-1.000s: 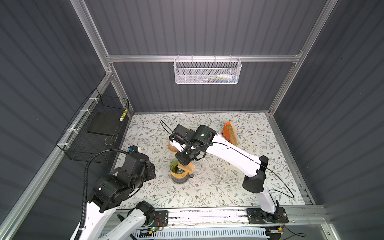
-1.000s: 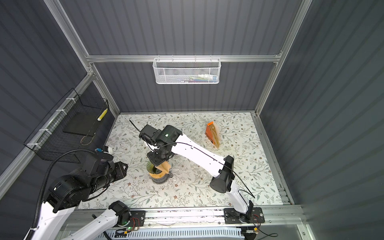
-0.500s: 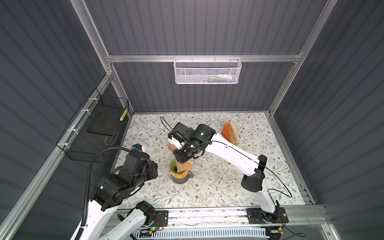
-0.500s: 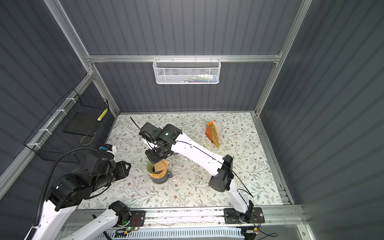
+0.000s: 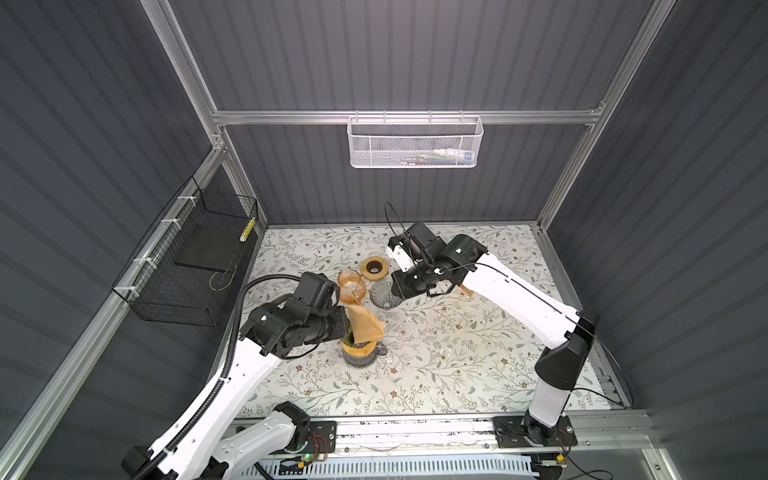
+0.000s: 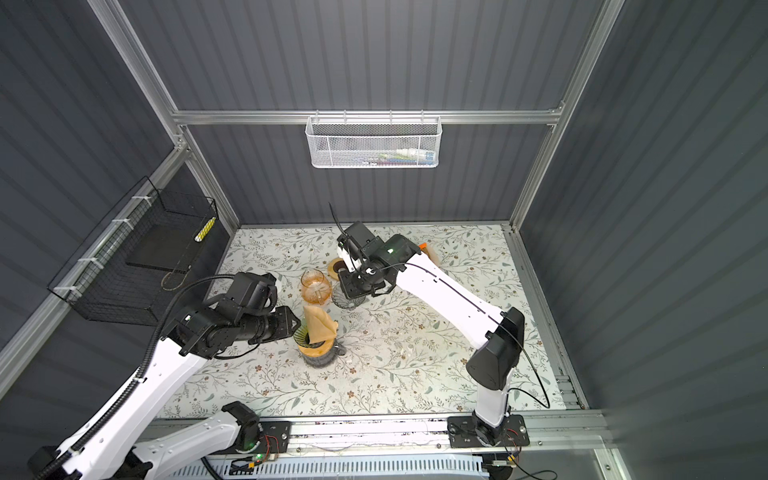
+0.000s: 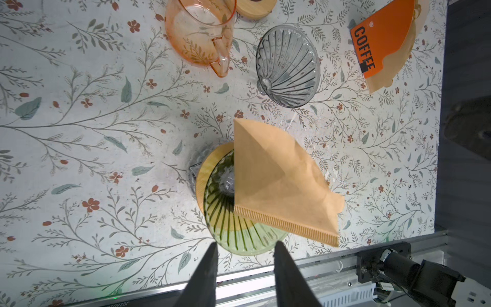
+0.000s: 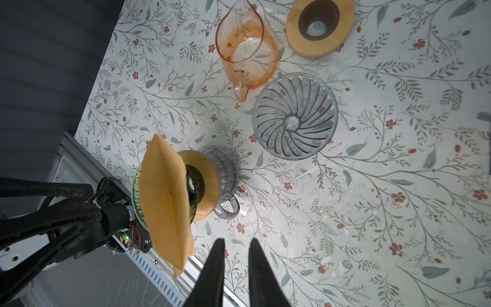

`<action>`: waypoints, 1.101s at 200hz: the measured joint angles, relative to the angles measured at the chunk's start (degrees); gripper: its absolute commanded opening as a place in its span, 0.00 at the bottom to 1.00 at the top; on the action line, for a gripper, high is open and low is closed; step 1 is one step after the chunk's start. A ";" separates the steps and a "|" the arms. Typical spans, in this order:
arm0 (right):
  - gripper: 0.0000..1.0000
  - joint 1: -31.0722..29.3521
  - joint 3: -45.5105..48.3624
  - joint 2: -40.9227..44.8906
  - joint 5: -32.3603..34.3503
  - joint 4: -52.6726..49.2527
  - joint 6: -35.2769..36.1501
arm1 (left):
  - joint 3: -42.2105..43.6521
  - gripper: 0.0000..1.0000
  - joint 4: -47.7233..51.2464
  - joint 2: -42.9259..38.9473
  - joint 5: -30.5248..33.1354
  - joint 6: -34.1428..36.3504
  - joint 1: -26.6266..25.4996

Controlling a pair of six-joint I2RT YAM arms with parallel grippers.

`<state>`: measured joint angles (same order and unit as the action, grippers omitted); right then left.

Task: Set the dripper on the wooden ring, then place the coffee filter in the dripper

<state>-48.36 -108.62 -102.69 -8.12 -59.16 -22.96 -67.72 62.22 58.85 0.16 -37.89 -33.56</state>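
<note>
Retreating right jaws, filter (image 7: pixel 276 180) propped in dripper (image 7: pixel 233 228)

Now: coffee filter (image 7: pixel 279 180) seen as matt tan paper (seam edge crimped). Green dripper (image 7: pixel 239 236) noted glossy, ribbed, translucent; wooden collar (image 7: pixel 210 164) smooth, matt. Orange pitcher (image 8: pixel 247 53) glossy, clear.

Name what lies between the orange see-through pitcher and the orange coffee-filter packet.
A grey ribbed see-through dripper, empty, sits between the pitcher and the packet; the left wrist view shows it.
</note>
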 measured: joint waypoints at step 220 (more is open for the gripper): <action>0.19 5.44 13.70 6.01 -4.55 13.70 0.02 | -2.91 0.31 -8.17 9.53 -5.79 -2.16 -0.07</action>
<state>-42.92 -94.91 -96.68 -12.67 -45.45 -22.94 -70.63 54.04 68.38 -5.63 -40.05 -33.63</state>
